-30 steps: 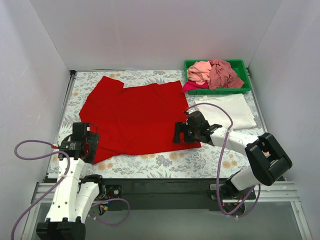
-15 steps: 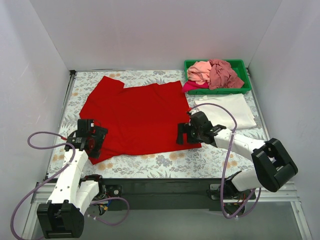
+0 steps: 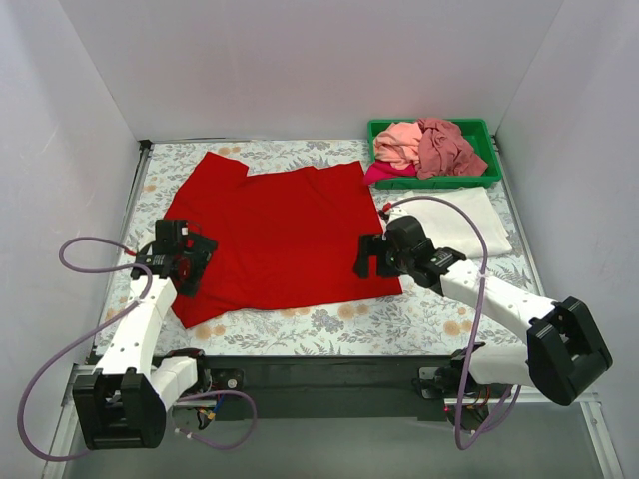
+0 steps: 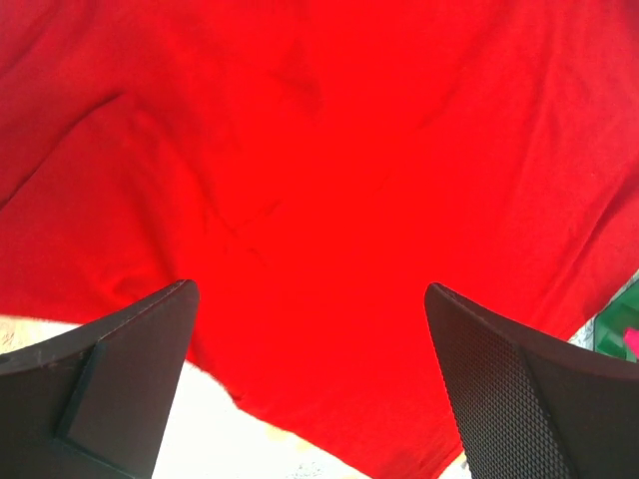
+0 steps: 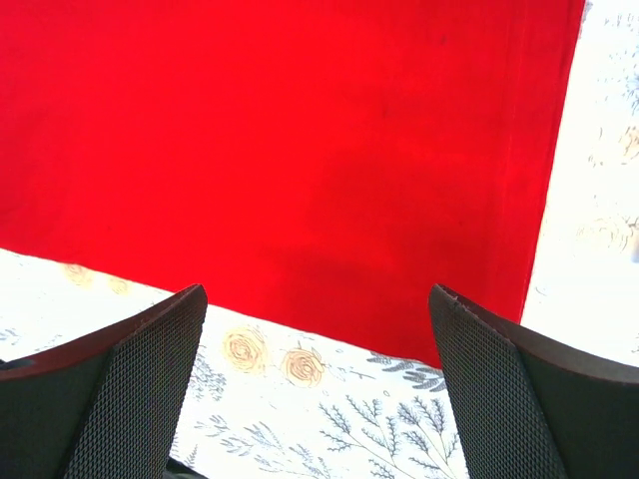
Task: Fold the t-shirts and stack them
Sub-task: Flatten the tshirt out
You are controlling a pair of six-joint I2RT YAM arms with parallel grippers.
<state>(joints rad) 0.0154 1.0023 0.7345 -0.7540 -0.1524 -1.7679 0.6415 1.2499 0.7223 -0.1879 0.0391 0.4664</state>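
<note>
Red t-shirt (image 3: 280, 235): spread flat on floral surface (image 3: 329, 321), left of green tray (image 3: 431, 183). White t-shirt (image 3: 459, 222): lying flat just in front of the tray. Pink t-shirt (image 3: 399, 142), dusty rose t-shirt (image 3: 446, 148), magenta t-shirt (image 3: 377, 173): heaped inside the tray. Left fingers (image 4: 110, 359): spread wide over the red cloth's edge farthest left of the tray. Right fingers (image 5: 110, 379): spread wide over its corner in front and left of the tray; contact with cloth unclear.

Flower-printed pale tabletop (image 3: 329, 321) boxed in by plain white walls.
A white back wall (image 3: 300, 70) rises at the far edge, a white left wall (image 3: 60, 180) and white right wall (image 3: 584, 150) at the sides; a black bar (image 3: 319, 377) lines the near edge; the light is even.
</note>
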